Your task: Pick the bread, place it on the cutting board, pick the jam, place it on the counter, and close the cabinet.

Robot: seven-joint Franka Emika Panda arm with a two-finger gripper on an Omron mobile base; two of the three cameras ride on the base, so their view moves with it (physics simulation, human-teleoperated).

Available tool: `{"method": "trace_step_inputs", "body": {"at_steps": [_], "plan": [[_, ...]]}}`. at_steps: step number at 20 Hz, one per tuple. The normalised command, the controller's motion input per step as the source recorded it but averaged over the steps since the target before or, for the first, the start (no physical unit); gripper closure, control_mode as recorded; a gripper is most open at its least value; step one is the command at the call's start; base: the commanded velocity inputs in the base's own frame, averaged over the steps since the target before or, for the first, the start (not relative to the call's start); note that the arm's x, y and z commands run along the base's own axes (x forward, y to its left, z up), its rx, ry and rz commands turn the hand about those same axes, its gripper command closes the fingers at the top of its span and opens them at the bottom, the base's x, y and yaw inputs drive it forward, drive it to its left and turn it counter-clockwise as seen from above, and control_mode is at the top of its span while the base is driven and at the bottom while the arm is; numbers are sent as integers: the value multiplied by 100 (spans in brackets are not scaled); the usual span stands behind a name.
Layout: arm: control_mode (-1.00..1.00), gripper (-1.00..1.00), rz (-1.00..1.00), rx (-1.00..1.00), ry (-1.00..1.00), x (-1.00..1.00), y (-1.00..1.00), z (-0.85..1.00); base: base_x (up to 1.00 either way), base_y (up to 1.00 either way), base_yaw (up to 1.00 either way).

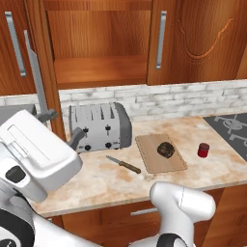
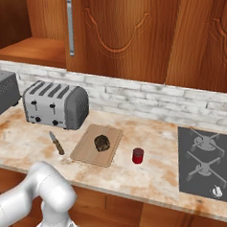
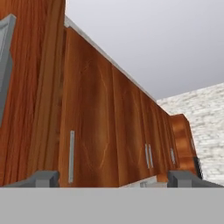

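My gripper (image 3: 113,178) stands wide open with nothing between its fingertips (image 3: 43,178), aimed along the row of cabinet (image 3: 94,131) doors. Down on the counter (image 1: 96,181) the bread (image 1: 165,149) sits on the cutting board (image 1: 152,164), with the jam (image 1: 203,150) just to its right. A knife (image 1: 123,164) and toaster (image 1: 100,126) lie to its left, below the open cabinet shelf.

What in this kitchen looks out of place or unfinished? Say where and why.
The cabinet stands open, its shelf bare. A knife lies loose on the counter beside the cutting board. Nothing spilled or damaged.
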Motion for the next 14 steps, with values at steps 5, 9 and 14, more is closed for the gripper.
{"method": "trace_step_inputs", "body": {"at_steps": [5, 9, 14], "plan": [[-100, -100, 0, 0, 0, 0, 6, 0, 0, 0, 0], [-100, -100, 0, 0, 0, 0, 15, 0, 0, 0, 0], [-100, -100, 0, 0, 0, -11, 21, 0, 0, 0, 0]]}}
